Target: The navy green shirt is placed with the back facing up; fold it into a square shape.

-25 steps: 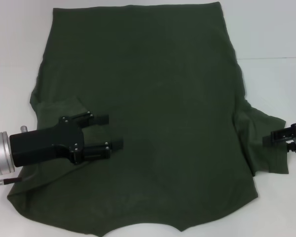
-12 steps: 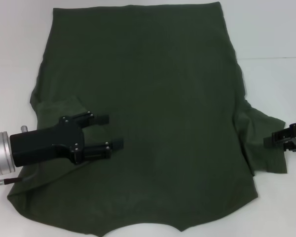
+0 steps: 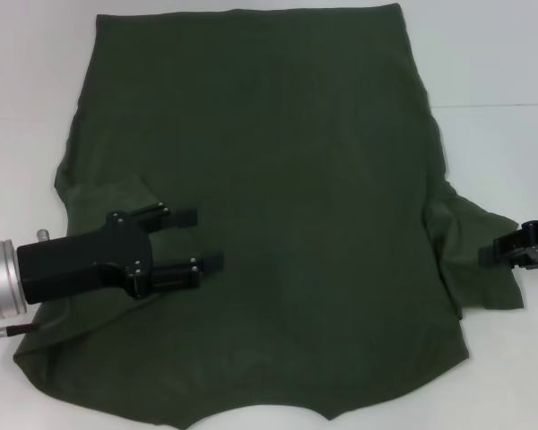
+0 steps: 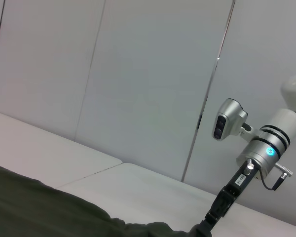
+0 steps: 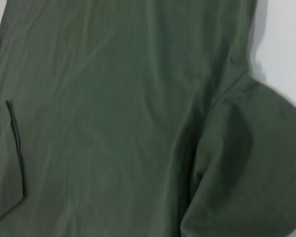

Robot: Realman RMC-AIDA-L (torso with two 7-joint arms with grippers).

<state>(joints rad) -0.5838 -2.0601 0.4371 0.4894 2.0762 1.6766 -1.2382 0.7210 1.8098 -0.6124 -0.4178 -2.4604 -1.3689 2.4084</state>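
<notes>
Left gripper [image 3: 200, 239], jaws apart, over dark olive-green cotton shirt [image 3: 278, 179]; right gripper [image 3: 520, 251] at sleeve, closing. Risk: sleeve bunching under a shallow pinch.

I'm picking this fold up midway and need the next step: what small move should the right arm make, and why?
Probably finish closing the right pincer on the large dark olive-green cotton shirt's sleeve to grasp it. That sleeve lies spread out on the white table, unfolded, and the pincer sits already at its outer edge. The left pincer rests open over the opposite sleeve, which looks tucked inward.
</notes>
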